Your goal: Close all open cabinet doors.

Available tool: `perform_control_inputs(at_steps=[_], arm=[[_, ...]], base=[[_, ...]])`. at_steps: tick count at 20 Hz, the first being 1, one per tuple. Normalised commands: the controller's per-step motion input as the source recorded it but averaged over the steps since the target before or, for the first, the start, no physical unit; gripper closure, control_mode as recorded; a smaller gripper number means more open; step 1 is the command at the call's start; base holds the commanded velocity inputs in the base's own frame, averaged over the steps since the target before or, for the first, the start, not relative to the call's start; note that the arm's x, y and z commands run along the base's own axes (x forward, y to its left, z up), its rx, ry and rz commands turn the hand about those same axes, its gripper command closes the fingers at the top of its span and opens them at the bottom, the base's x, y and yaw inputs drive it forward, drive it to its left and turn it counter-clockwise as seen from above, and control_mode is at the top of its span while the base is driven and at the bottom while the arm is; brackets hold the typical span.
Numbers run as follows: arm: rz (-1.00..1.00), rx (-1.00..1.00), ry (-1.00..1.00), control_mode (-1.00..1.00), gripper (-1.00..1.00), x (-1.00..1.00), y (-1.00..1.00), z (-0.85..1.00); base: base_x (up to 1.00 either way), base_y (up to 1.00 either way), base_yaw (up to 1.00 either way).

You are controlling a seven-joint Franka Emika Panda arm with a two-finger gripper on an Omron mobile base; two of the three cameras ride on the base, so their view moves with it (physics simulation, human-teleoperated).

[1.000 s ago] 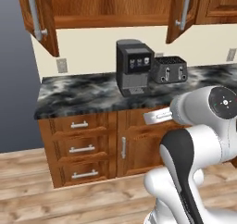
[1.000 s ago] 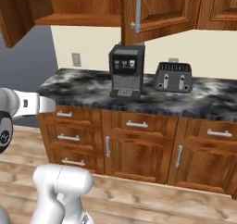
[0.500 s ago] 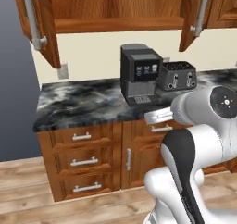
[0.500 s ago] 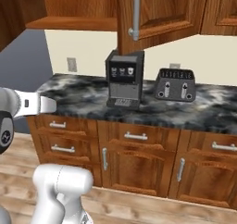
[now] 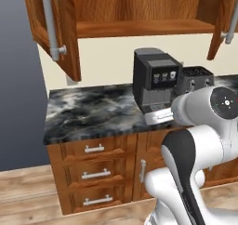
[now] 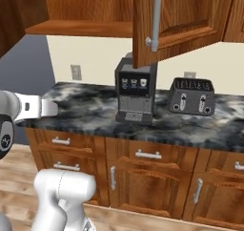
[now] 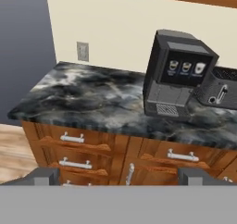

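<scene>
Item: my pincer (image 7: 118, 176). Its two dark fingertips (image 7: 45, 176) stood wide apart at the bottom of the hand view, with nothing between them, facing the drawers below the counter.

Item: coffee machine (image 5: 155, 85), taken as landmark. It stood on the dark marbled counter (image 5: 90, 115), against the cream wall.

Item: cabinet doors, two, open. The left door (image 5: 51, 26) hung above and well to the left of the coffee machine, swung out from the wall, its grey bar handle (image 5: 49, 22) upright on the face. The right door (image 6: 178, 20) hung above the coffee machine and slightly to its right in the right base view, also swung outward, with its grey bar handle (image 6: 155, 17) near the lower edge. Between them the cabinet shelf (image 5: 139, 28) stood exposed above the coffee machine.

Item: toaster (image 6: 191, 96). Just to the right of the coffee machine on the same counter; whether the two touched I could not tell.

Item: wall socket (image 7: 83, 51). On the wall to the left of the coffee machine, just above the counter.

Item: drawers (image 5: 95, 175). Below the counter, left of the coffee machine, stacked, each with a short silver pull.
</scene>
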Motion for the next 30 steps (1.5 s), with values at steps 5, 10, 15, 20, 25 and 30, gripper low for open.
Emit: perform_control_inputs(at_steps=[5,10,15,20,25,30], arm=[[0.0,0.0,0.0,1.0,-1.0,0.0,0.0,0.0],[0.0,0.0,0.0,1.0,-1.0,0.0,0.0,0.0],[0.0,0.0,0.0,1.0,-1.0,0.0,0.0,0.0],[0.0,0.0,0.0,1.0,-1.0,0.0,0.0,0.0],[0.0,0.0,0.0,1.0,-1.0,0.0,0.0,0.0],[0.0,0.0,0.0,1.0,-1.0,0.0,0.0,0.0]], base=[[0.43,0.31,0.0],[0.29,0.23,0.0],[0.17,0.11,0.0],[0.29,0.07,0.0],[0.25,0.09,0.0],[0.24,0.06,0.0]])
